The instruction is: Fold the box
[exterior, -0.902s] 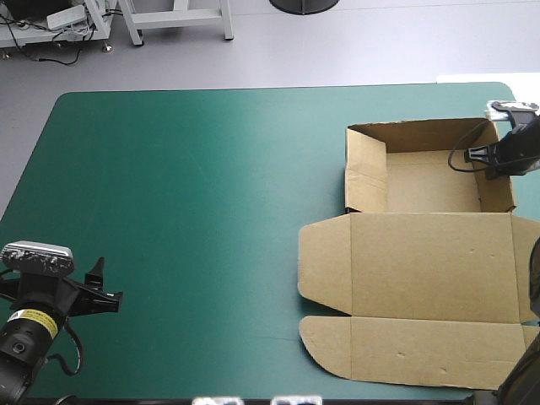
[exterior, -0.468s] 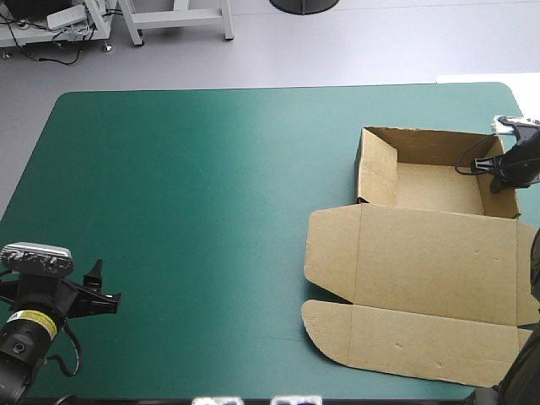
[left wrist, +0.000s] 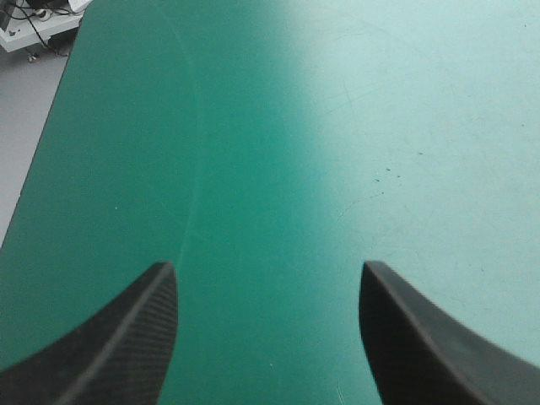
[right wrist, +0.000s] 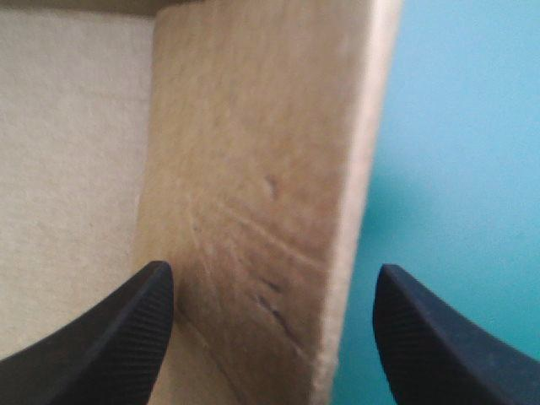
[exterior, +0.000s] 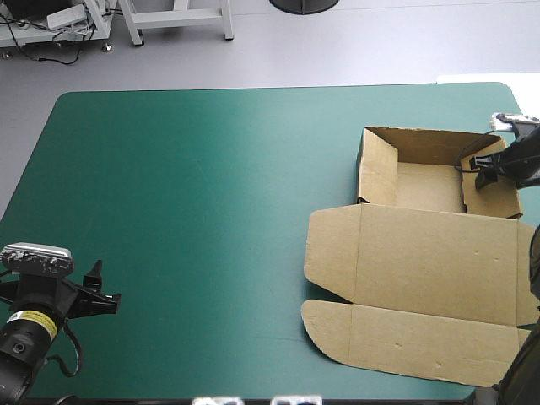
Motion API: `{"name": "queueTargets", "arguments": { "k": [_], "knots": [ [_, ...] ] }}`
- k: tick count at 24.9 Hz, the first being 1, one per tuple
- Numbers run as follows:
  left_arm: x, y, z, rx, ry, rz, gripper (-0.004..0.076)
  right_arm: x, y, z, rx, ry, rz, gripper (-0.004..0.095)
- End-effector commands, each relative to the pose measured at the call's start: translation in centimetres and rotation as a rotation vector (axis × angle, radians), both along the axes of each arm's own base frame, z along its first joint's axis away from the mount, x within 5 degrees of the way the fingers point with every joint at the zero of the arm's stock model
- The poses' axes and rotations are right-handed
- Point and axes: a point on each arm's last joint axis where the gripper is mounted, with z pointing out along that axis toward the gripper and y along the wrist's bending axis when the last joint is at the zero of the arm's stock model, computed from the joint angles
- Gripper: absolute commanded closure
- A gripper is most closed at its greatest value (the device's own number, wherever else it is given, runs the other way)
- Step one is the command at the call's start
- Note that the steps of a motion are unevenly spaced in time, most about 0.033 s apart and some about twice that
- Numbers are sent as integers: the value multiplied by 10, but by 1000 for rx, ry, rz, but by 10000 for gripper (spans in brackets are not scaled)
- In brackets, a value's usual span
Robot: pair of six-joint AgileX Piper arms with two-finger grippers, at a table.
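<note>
I saw my right gripper (right wrist: 272, 270) spread open, seemingly straddling a raised wall of the box (exterior: 434, 261); the left gripper (left wrist: 268, 270) gaped above the teal-green cover (exterior: 194, 211).

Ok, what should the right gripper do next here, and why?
Probably shut the right gripper on the box's right wall. Its fingers stand open with that raised wall between them, one on the tray side, one over the cover. The left gripper is open and far off.

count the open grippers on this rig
2. The left gripper hovers open over the bare teal-green cover at its near left corner; the right gripper stands open astride the box's right wall, near the far right corner.
</note>
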Motion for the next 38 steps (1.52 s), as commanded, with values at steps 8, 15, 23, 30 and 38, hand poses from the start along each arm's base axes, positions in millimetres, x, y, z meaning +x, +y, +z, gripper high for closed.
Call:
{"name": "queueTargets", "arguments": {
  "k": [8, 15, 23, 30, 38],
  "knots": [
    [4, -2, 13, -5, -91, -28, 279, -81, 62, 202, 94, -618, 173, 310],
    [4, -2, 20, -38, -164, -24, 279, -180, 143, 238, -65, -817, 379, 405],
    [-2, -1, 23, -89, -181, -29, 279, -298, 162, 214, -165, -1042, 388, 425],
    [-3, -1, 24, -96, -197, -37, 279, -368, 154, 152, -164, -1123, 307, 480],
    [-6, -1, 24, -85, -241, -77, 279, -360, 159, 106, -107, -1047, 355, 541]
  ]
}}
